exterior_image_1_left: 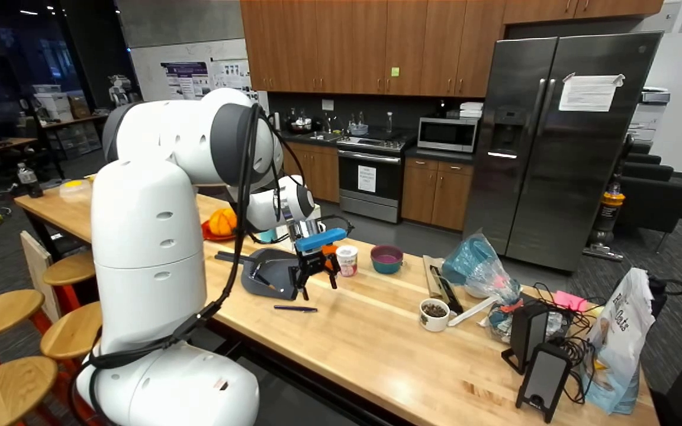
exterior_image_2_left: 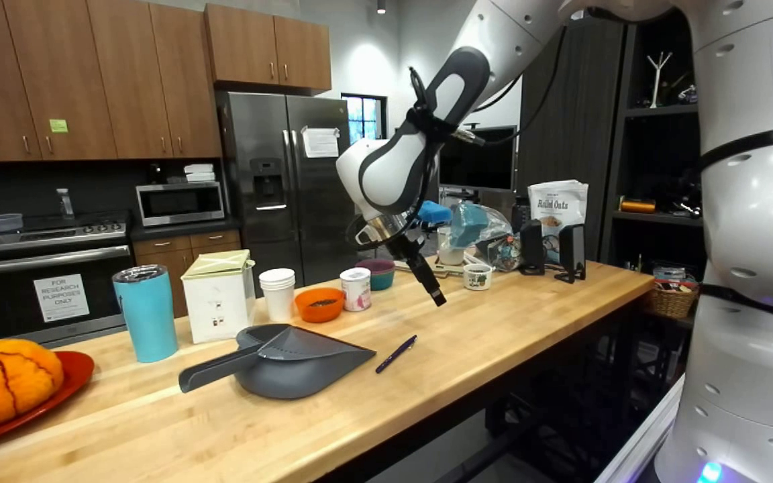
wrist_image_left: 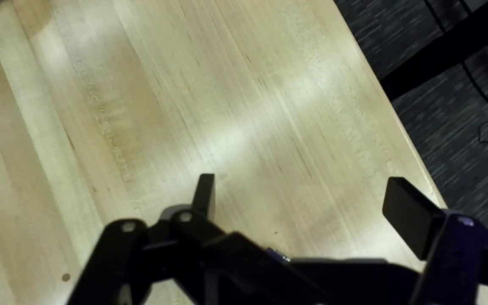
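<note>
Beside one long edge of the wooden worktop [exterior_image_1_left: 376, 337], my white arm [exterior_image_1_left: 148, 236] rises and bends out over the boards. Close to a short edge I make out a tall oats bag [exterior_image_1_left: 619, 349] standing. Well apart from it, between the two long edges, lies the gray dustpan [exterior_image_2_left: 299, 362], handle pointing away from the bag. Above the wood near it I have the pincer [wrist_image_left: 303, 203] hanging with jaws spread wide, the boards showing between them in my wrist view. Past the dustpan's handle a red plate [exterior_image_2_left: 81, 371] bears an orange pumpkin [exterior_image_2_left: 7, 382], and two black speakers [exterior_image_2_left: 572, 251] stand just beside the bag. Near the far long edge I see a white box [exterior_image_2_left: 217, 305], a teal and purple bowl [exterior_image_1_left: 386, 267] and an orange bowl [exterior_image_2_left: 319, 314] holding dark bits [exterior_image_2_left: 323, 302]. Between the pincer and the speakers stands a white mug [exterior_image_1_left: 434, 322] of brown bits [exterior_image_1_left: 434, 309]. On my screen the dark blue pen [exterior_image_2_left: 396, 353] lies flat just beside the dustpan's mouth, near the pincer and closer to the arm's long edge than to the far one.
</note>
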Motion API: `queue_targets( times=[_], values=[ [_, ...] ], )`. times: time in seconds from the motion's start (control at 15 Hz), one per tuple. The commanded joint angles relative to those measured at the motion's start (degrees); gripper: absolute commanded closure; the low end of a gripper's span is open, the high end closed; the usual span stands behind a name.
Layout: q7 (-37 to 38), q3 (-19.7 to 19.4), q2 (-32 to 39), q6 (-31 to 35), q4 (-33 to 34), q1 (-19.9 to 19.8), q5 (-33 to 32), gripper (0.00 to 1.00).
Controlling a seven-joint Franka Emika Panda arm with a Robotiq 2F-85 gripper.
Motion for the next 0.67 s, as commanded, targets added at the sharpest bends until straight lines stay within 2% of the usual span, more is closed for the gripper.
queue_targets(
  times=[0.0, 0.2, 0.33, 0.6],
  values=[
    [-9.50, 0.29, -3.06, 4.89, -5.57, -0.99, -3.01, 0.00],
    [-12.54, 0.25, -4.18, 10.77, -9.08, -0.29, -8.13, 0.00],
    [-10.48, 0.26, -4.61, 16.16, -10.63, 0.01, -9.41, 0.00],
    [-9.70, 0.89, -6.11, 24.34, -12.74, -0.41, -2.06, 0.00]
  ],
)
